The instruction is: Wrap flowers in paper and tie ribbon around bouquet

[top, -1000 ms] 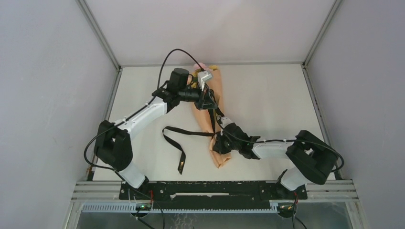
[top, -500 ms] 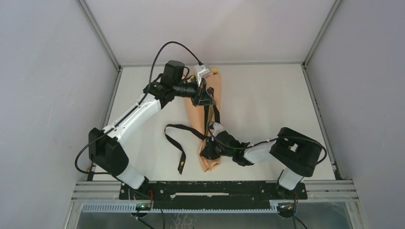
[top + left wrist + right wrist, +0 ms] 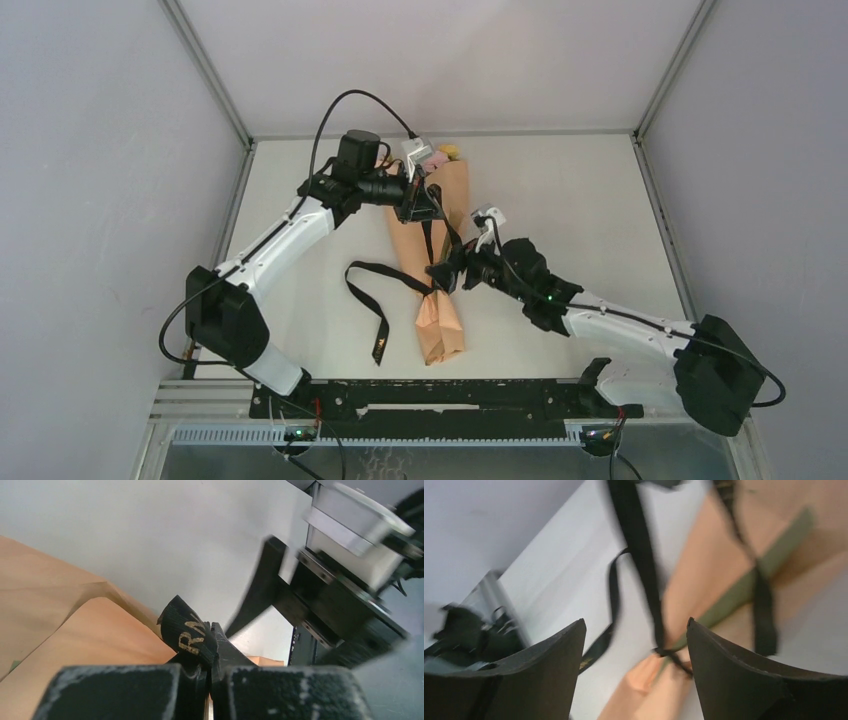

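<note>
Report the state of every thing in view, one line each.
bouquet: wrapped, lying on the table, wide end at the far side.
flowers: inside the wrap, blooms showing at the wide end.
ribbon: crossing the bouquet, one end pinched and raised, the other tail loose on the table.
left gripper: shut on the ribbon.
right gripper: open, holding nothing.

The bouquet (image 3: 438, 325), a tapered peach-orange cone with an olive-green strip, lies flat with its narrow end toward 6 o'clock and pink and yellow flowers (image 3: 441, 153) showing at 12 o'clock, while the black gold-lettered ribbon (image 3: 189, 632) crosses its lower part and trails toward 9 o'clock.
</note>
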`<state>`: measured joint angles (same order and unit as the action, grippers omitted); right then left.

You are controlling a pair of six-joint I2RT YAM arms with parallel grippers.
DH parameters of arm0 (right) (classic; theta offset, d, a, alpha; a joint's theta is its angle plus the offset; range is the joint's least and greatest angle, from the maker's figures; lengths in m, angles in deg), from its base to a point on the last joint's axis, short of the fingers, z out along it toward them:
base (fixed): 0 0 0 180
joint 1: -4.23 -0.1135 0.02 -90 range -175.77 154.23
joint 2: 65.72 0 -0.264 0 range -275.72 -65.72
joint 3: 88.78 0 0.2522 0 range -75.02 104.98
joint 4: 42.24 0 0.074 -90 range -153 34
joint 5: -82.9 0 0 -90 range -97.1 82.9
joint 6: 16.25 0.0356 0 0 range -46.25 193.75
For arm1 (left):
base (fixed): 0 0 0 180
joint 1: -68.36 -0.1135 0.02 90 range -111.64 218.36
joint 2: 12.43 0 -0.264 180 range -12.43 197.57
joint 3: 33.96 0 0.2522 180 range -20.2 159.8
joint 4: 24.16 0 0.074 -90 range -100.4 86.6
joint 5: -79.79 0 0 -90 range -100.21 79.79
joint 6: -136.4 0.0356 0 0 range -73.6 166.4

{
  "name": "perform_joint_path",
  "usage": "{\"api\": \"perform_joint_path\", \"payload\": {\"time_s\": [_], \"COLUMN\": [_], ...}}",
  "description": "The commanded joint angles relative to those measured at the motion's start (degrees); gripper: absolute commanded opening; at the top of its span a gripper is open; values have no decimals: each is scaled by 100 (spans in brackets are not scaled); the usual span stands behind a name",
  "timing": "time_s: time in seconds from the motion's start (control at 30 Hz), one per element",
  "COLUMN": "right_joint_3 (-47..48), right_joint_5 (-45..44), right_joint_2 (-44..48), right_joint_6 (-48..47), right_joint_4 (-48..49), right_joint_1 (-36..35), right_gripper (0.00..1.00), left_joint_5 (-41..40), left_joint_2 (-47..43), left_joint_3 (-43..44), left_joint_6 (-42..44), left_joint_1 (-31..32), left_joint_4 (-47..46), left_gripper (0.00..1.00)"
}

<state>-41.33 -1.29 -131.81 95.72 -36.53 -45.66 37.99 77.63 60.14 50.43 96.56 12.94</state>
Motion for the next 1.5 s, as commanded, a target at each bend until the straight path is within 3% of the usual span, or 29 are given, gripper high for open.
{"api": "perform_joint_path", "payload": {"time_s": [0.0, 0.13, 0.3, 0.33, 0.4, 0.43, 0.47, 0.5, 0.53, 0.57, 0.67, 0.73, 0.83, 0.9, 0.97, 1.13, 1.23, 1.3, 1.4, 1.47], "right_joint_3": [344, 819, 1077, 1097, 1140, 1155, 1158, 1157, 1157, 1157, 1157, 1157, 1162, 1157, 1157, 1157, 1157, 1157, 1157, 1082], "right_joint_5": [-300, -77, 119, 187, 408, 521, 621, 707, 759, 764, 775, 803, 799, 791, 782, 747, 717, 665, 506, 426], "right_joint_2": [-360, -885, -1461, -1573, -1769, -1851, -1898, -1921, -1921, -1886, -1809, -1796, -1781, -1785, -1785, -1727, -1666, -1618, -1552, -1521], "right_joint_6": [-315, -520, -372, -282, -61, 62, 151, 192, 207, 214, 223, 204, 208, 195, 210, 177, 145, 150, 234, 307], "right_joint_4": [246, 181, 471, 556, 696, 754, 797, 833, 833, 794, 642, 635, 621, 587, 541, 409, 351, 308, 152, 70], "right_joint_1": [423, 478, 603, 670, 857, 933, 980, 1015, 1022, 1025, 1016, 1008, 999, 986, 973, 933, 942, 982, 1082, 1167], "right_gripper": [84, 83, 73, 63, 23, 3, 0, 0, 0, 0, 0, 0, 0, 0, 0, 0, 0, 0, 0, 0], "left_joint_5": [140, 154, 143, 122, 77, 42, -20, -106, -215, -459, -1597, -2558, -3879, -4303, -4553, -5230, -5154, -5038, -5090, -5277], "left_joint_2": [-139, -90, -40, -55, -96, -121, -140, -160, -168, -163, -173, -132, 144, 337, 492, 934, 1035, 966, 893, 767], "left_joint_3": [-118, -112, -92, -93, -85, -83, -62, -30, 28, 80, -191, -658, -1375, -1609, -1716, -1668, -1659, -1798, -1990, -2169], "left_joint_6": [26, -19, -44, -41, 34, 164, 259, 523, 928, 1731, 3282, 4001, 4298, 4338, 4299, 4143, 4320, 4621, 4882, 4899], "left_joint_1": [1, 1, 1, 1, -4, -12, -35, -68, -130, -211, -574, -772, -897, -905, -905, -904, -914, -906, -913, -985], "left_joint_4": [-263, -303, -323, -322, -253, -155, 19, 333, 764, 1349, 2438, 2638, 2159, 1868, 1556, 1044, 1331, 1578, 1858, 1813], "left_gripper": [0, 0, 0, 0, 0, 8, 26, 52, 72, 80, 87, 89, 92, 99, 100, 92, 79, 55, 3, 0]}}
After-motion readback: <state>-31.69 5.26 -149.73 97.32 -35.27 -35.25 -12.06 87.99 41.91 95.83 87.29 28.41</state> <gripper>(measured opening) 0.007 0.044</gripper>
